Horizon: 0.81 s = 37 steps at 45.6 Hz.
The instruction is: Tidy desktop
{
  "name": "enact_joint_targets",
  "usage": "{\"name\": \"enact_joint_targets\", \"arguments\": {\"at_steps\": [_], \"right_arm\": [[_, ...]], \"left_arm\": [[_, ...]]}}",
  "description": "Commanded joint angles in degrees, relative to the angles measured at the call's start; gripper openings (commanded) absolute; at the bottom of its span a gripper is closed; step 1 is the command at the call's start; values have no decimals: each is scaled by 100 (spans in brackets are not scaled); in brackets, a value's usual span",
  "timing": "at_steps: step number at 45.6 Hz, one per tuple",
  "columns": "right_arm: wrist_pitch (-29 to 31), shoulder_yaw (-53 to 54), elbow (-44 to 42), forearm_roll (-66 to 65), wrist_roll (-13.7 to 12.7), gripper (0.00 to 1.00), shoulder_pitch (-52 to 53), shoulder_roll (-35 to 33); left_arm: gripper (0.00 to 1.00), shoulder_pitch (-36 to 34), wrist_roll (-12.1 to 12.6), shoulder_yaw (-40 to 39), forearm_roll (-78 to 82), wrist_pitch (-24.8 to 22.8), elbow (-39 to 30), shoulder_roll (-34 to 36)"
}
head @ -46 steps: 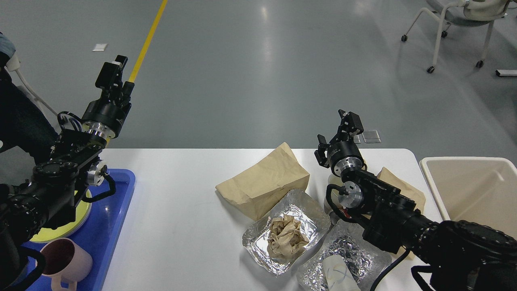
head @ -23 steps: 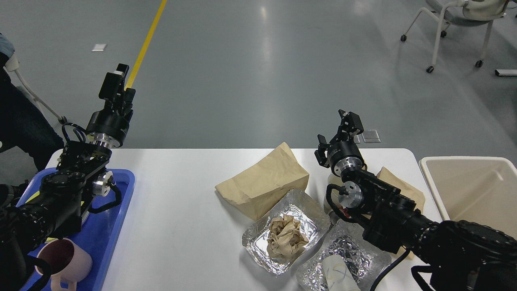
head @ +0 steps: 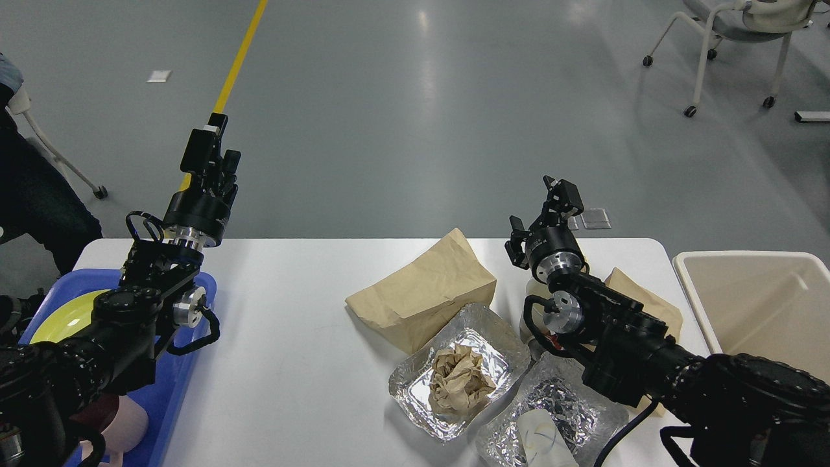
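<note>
Two hands unclear | left hand [head: 211, 146] past desktop [head: 292, 337] far edge | right hand [head: 548, 207] likewise

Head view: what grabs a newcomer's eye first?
The litter on the right half of the desktop: a crumpled brown paper bag and, nearer me, a foil tray holding a paper wad. Both black arms hang raised, left pincer beyond the blue tray, right pincer behind the bag. A beige bin sits far right.
</note>
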Motion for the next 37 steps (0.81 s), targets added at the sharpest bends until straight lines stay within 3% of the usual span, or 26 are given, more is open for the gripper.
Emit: {"name": "enact_joint_targets", "arguments": {"at_steps": [1, 21, 30, 37], "right_arm": [[0, -1, 0, 0, 0, 100, 0, 0], [0, -1, 0, 0, 0, 100, 0, 0], [0, -1, 0, 0, 0, 100, 0, 0], [0, -1, 0, 0, 0, 100, 0, 0]], "left_arm": [[97, 33, -26, -9, -9, -41, 0, -4], [97, 121, 62, -484, -448, -67, 0, 5], [97, 121, 316, -598, -536, -67, 0, -4], [97, 121, 308, -607, -527, -67, 0, -4]]}}
